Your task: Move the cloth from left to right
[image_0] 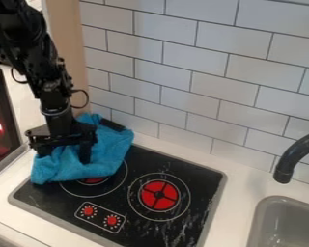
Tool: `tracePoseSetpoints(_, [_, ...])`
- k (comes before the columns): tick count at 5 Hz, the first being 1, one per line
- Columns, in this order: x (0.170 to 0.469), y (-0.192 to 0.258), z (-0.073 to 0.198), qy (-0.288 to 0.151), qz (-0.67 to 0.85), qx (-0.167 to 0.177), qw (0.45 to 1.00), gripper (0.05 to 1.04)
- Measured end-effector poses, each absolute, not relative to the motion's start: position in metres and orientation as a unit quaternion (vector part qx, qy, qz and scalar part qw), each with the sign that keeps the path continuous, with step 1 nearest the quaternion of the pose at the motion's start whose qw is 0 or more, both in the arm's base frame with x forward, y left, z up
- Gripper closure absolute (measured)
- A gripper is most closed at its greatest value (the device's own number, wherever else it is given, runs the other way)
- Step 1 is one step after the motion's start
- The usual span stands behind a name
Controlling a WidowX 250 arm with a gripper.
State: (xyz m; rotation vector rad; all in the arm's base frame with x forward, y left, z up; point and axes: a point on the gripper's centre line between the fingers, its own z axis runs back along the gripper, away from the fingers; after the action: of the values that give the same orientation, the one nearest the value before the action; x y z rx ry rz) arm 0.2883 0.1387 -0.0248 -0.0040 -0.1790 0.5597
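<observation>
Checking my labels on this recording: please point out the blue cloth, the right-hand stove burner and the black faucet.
Blue cloth (109, 161): camera view, its lower right part.
Right-hand stove burner (150, 191): camera view, its red centre.
Black faucet (294, 156): camera view, its curved spout.

The stove is set in the tabletop, with the tiled wall behind it. The cloth lies over the stove's back left corner, spilling onto the tabletop and partly covering the left burner. The tool is at the cloth, on its left part. The right burner lies to the right of the cloth, and two knobs sit in front of the burners. To the right of the stove is the sink, with the faucet above its back edge.
</observation>
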Motion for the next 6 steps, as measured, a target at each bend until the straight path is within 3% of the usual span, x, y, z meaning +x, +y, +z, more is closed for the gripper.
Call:
tracePoseSetpoints(2, [0.286,0.122,-0.028,-0.097,0.326,-0.013,0.94,0.085])
tracePoseSetpoints(4, [0.289,0.069,-0.022,-0.09,0.366,-0.039,0.926,0.085])
tracePoseSetpoints(6, [0.289,0.019,-0.025,-0.09,0.332,-0.037,0.938,0.085])
